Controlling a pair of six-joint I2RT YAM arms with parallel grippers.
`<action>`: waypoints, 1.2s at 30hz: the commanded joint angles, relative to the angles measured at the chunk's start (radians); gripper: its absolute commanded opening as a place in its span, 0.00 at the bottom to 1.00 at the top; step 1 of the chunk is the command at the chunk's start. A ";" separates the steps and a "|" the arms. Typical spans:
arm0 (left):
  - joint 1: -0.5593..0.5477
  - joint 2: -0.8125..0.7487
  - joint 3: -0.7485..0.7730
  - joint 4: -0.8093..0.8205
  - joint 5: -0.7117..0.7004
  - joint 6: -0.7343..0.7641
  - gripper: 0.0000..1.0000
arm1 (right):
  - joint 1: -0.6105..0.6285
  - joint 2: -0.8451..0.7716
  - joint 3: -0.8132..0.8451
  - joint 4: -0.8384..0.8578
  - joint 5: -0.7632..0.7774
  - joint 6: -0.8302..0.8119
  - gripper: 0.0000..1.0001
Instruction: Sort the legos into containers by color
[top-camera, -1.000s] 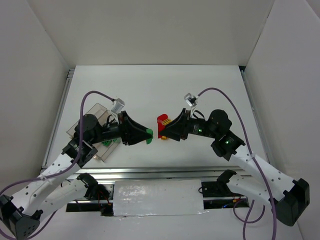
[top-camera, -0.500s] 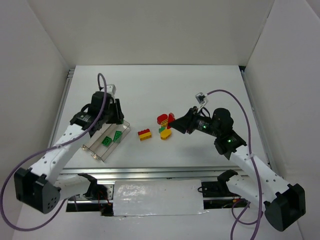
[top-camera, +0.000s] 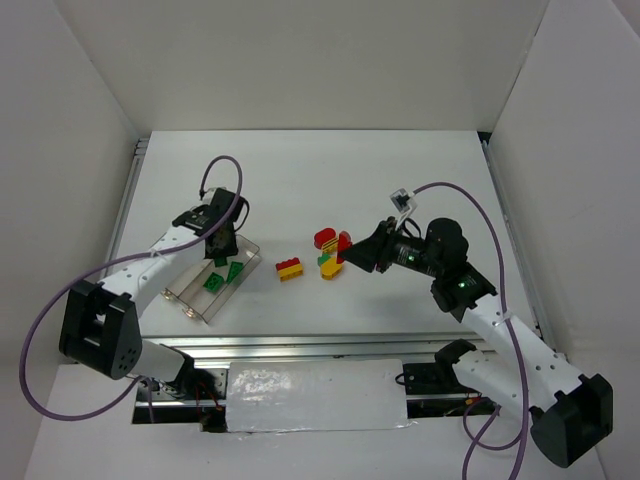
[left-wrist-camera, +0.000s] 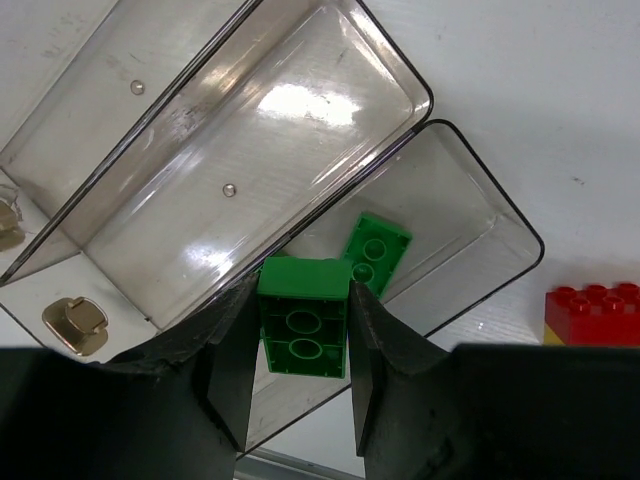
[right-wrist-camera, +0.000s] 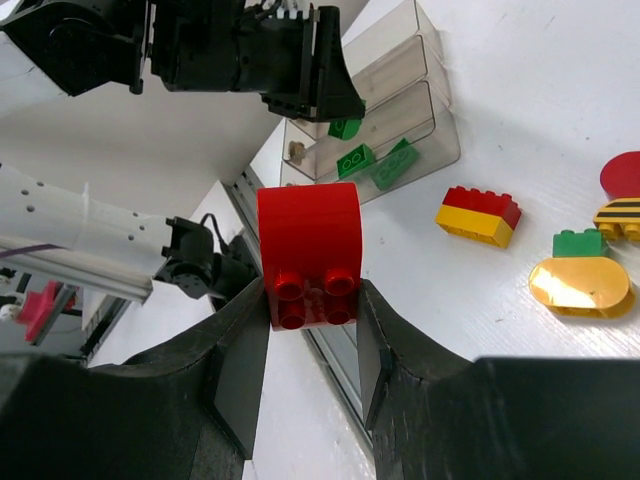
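My left tool (left-wrist-camera: 300, 345) is closed on one green brick (left-wrist-camera: 303, 325) and holds it over the clear tray (top-camera: 186, 300), which has three long compartments side by side. I cannot tell whether the brick touches the tray. Two more green bricks (right-wrist-camera: 356, 160) lie in the tray's outer compartment, the one facing the loose pieces. That makes three separate green bricks.

My right tool (right-wrist-camera: 310, 292) grips one red brick (right-wrist-camera: 308, 235) with a rounded top, studs facing the wrist camera. It is well away from the tray, on the far side of the loose pieces.

Four loose items lie on the white worktop (top-camera: 400, 170) between the tray and my right tool:
- A red-on-yellow brick (top-camera: 290, 268) is nearest the tray.
- One red round-topped piece (top-camera: 325, 240) is farther from the tray.
- One yellow piece with black stripes (right-wrist-camera: 620, 220) is also farther off.
- One small green block sits on a rounded yellow base (right-wrist-camera: 580, 278).

In the top view my left tool covers the tray's far end. In the left wrist view its dark fingers (left-wrist-camera: 230, 370) hide part of the tray. A purple cable (top-camera: 440, 185) loops above each arm, and a metal rail (top-camera: 300, 345) runs along the worktop edge below the tray.
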 joint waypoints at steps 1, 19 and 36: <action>0.003 -0.013 -0.025 0.019 -0.041 -0.039 0.40 | 0.003 -0.016 0.030 -0.021 -0.015 -0.035 0.00; 0.003 -0.416 -0.130 0.318 0.552 0.040 0.80 | 0.016 0.154 0.043 0.109 -0.122 0.015 0.00; -0.215 -0.444 -0.235 1.029 1.306 -0.226 0.80 | 0.232 0.129 0.083 0.300 -0.204 0.075 0.00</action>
